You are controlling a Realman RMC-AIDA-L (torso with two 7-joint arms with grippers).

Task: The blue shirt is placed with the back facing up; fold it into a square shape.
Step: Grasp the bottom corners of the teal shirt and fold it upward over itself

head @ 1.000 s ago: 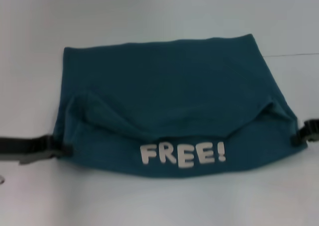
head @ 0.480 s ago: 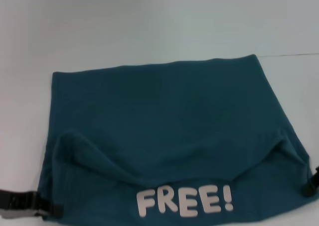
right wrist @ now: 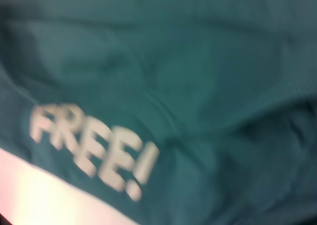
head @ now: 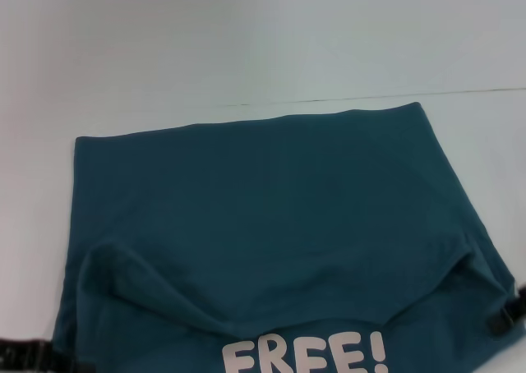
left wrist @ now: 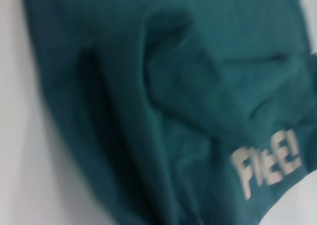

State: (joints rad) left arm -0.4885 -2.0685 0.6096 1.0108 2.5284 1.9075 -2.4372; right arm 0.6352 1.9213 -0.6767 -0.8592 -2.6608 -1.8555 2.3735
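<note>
The blue shirt (head: pixel 271 217) lies on the white table (head: pixel 246 44). Its near edge is turned up so the white "FREE!" lettering (head: pixel 304 356) shows at the bottom of the head view. That near part sags between my two grippers. My left gripper (head: pixel 66 363) holds the shirt's near left corner, mostly cut off by the picture edge. My right gripper (head: pixel 501 322) holds the near right corner. The left wrist view shows bunched teal cloth (left wrist: pixel 163 111) with the lettering (left wrist: pixel 267 160). The right wrist view shows cloth (right wrist: pixel 198 76) and lettering (right wrist: pixel 94 150) up close.
Bare white table lies beyond the shirt's far edge and to its left. A thin seam line (head: pixel 468 91) crosses the table at the back right.
Both grippers have drawn back toward me with the shirt's near edge. The whole shirt has slid nearer, and the lettering now sits partly below the picture's edge.
</note>
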